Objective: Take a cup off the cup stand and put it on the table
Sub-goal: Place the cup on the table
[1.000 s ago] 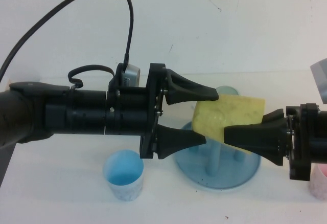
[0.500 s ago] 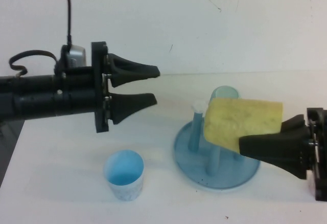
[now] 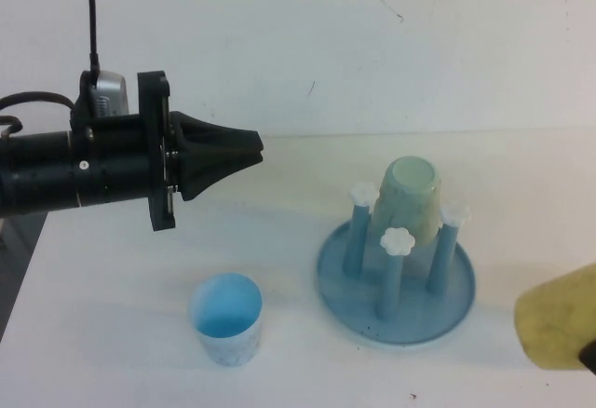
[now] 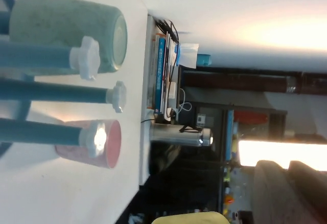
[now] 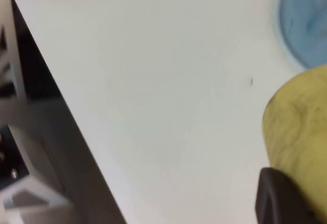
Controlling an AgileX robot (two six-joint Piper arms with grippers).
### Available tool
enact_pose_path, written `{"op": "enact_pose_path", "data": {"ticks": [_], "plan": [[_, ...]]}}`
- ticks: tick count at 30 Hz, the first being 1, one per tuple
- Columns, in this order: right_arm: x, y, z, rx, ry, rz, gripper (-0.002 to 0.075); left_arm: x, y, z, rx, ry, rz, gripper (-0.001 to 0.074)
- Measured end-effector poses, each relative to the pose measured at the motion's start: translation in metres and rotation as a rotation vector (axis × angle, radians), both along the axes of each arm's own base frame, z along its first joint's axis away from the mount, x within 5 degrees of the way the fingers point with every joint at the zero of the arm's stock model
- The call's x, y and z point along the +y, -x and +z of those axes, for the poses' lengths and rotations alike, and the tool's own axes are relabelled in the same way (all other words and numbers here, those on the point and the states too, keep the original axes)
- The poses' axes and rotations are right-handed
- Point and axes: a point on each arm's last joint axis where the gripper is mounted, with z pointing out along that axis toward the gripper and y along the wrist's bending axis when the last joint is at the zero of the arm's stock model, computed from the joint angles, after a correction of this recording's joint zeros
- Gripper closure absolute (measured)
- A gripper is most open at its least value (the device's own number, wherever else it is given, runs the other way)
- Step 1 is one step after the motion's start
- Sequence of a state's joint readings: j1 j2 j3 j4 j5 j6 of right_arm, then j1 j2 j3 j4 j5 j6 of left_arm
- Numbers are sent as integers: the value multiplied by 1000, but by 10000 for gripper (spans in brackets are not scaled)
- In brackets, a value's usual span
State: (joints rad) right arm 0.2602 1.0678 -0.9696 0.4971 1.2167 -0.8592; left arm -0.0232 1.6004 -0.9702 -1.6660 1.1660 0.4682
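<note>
Bench (image 3: 112,352) is white, wall behind too. I see my left end effector (image 3: 244,147) pinched together, holding nothing. My right end effector (image 5: 286,201) clamps the cup (image 3: 557,329) off the cup stand (image 3: 396,282).

Light blue cup (image 3: 225,318), green cup (image 3: 410,199)

The cup stand (image 3: 396,282) sits on the bench (image 3: 279,240), right of the middle. An upturned cup (image 3: 410,198) sits over one of its rear pegs, and 3 more pegs stand around it. Another cup (image 3: 224,319) stands on the bench to the left of the stand, nearer the front. The left gripper (image 3: 244,147) hangs above the bench at the left, behind this cup. The held cup (image 3: 557,330) is at the front right edge, right of the stand, with the right gripper (image 5: 278,201) on it.
</note>
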Motion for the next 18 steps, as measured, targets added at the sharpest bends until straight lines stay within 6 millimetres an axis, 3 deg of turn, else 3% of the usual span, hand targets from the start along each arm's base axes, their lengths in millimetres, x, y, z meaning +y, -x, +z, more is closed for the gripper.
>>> {"op": "enact_pose_path", "data": {"ticks": [9,14,18], "plan": [[43,-20,-61,186,441,89,699,0,8,5,-361,-163,-80,732],[57,-37,-97,224,654,73,699,1,31,33,-583,-273,-117,735],[59,-47,-115,247,746,66,699,10,62,64,-797,-521,-73,735]]}}
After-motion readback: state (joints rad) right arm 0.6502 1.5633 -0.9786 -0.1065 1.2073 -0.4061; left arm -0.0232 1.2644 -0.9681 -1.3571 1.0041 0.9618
